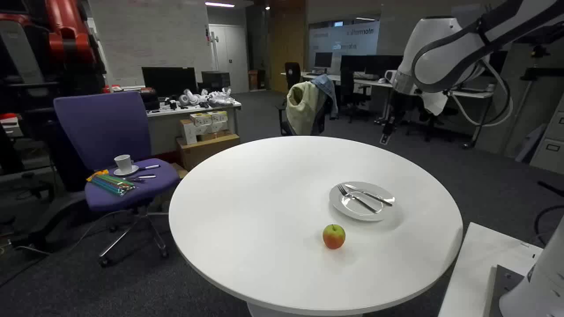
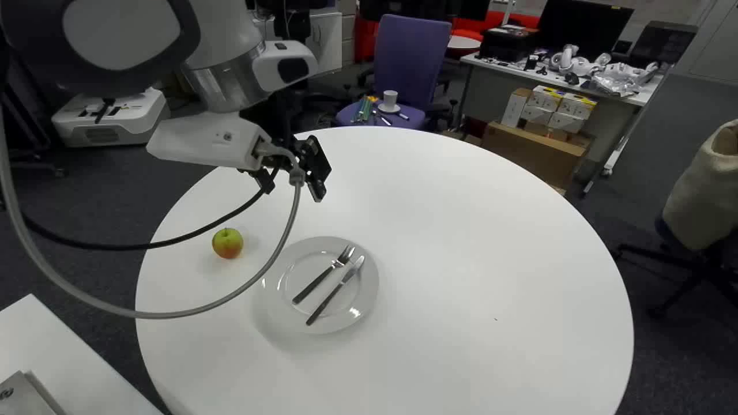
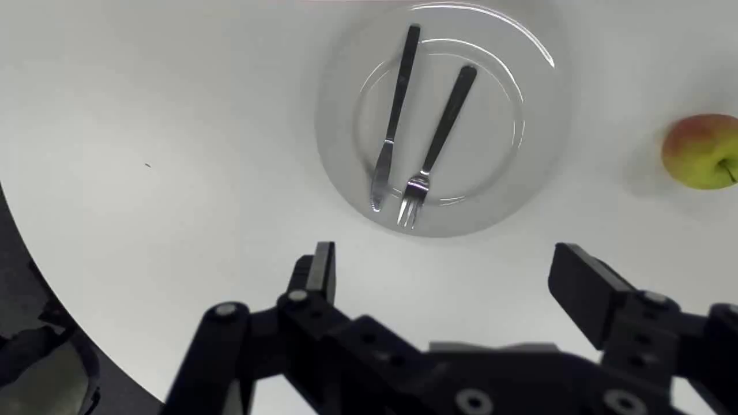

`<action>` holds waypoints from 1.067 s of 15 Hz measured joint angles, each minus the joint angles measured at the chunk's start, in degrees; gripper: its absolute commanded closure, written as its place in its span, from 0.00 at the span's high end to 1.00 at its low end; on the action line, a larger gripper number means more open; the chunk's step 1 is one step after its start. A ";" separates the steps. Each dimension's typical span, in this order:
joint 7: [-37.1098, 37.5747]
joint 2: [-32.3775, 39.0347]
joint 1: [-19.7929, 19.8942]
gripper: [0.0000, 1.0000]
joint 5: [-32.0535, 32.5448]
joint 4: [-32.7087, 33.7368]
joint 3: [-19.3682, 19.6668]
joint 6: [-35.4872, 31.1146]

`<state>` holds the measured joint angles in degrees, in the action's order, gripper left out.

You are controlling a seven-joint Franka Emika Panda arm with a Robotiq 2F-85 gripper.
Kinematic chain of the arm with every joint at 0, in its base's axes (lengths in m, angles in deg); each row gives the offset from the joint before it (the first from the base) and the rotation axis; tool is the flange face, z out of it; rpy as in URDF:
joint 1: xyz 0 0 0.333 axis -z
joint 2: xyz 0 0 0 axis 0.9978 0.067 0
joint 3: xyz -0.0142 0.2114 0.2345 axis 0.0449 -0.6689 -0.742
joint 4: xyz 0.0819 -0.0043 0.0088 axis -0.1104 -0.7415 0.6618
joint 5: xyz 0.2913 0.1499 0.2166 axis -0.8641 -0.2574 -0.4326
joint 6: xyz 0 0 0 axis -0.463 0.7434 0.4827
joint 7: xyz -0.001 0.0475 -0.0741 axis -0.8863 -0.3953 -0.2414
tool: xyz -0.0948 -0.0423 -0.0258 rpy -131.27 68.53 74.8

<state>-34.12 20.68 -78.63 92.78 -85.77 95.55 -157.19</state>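
Aloft, the gripper (image 3: 444,271) hung wide-fingered low in the wrist view, plate (image 3: 479,138) upper centre, white tabletop (image 3: 173,242) stretching left to its curved edge.

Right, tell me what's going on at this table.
The robot's gripper hangs open above the round white table, holding nothing. Nearest to it in the wrist view is a white plate, with a fork and a knife lying side by side on it, tines and blade towards the gripper. A red-and-green apple sits on the table beside the plate, not touching it.
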 measured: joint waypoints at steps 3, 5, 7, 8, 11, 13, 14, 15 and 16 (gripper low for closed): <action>0.00 0.01 0.00 1.00 0.00 0.00 0.00 0.00; 0.00 0.01 0.00 1.00 0.00 0.00 0.00 0.00; 0.00 0.01 0.00 1.00 0.00 0.00 0.00 0.00; 0.00 0.01 0.00 1.00 0.00 0.00 0.00 0.00; 0.00 0.03 0.00 1.00 -0.08 0.00 0.00 0.03; 0.00 0.30 0.00 1.00 -0.18 0.00 0.00 0.07; -0.01 0.67 0.01 1.00 -0.26 0.00 0.00 0.09; -0.02 1.20 0.02 1.00 -0.30 0.00 0.00 0.09; -0.02 1.87 0.04 1.00 -0.31 0.00 0.01 0.09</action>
<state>-34.14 22.55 -78.59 92.47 -85.77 95.56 -157.10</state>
